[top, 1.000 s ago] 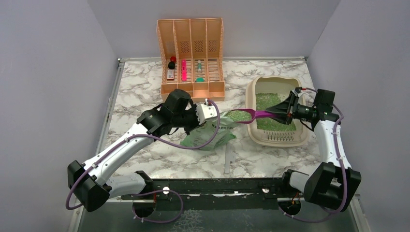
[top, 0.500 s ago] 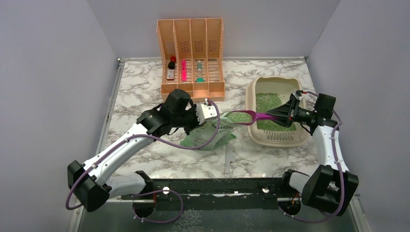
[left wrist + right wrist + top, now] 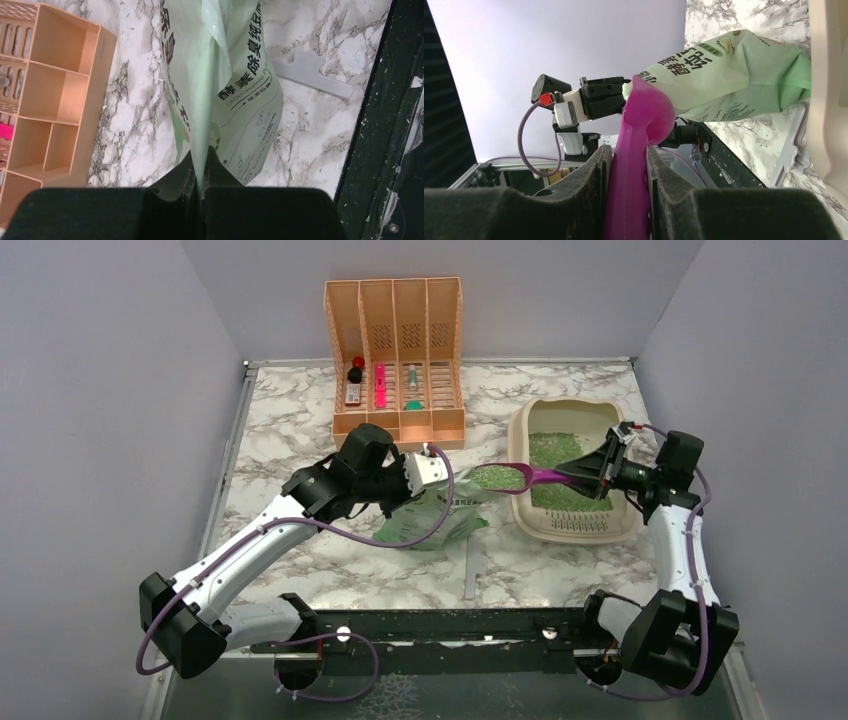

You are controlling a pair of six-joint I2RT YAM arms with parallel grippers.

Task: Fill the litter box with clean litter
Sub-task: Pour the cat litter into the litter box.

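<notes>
Right gripper [image 3: 566, 476], clamping scoop [image 3: 497, 478], edged rightward — litter box [image 3: 517, 445] beneath it.

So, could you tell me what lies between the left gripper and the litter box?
In the top view: the green bag and the purple scoop, its bowl heaped with clean litter.

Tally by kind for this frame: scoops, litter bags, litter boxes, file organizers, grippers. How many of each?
Scoop: 1
Litter bag: 1
Litter box: 1
File organizer: 1
Grippers: 2 (left gripper, right gripper)
Total: 6
</notes>
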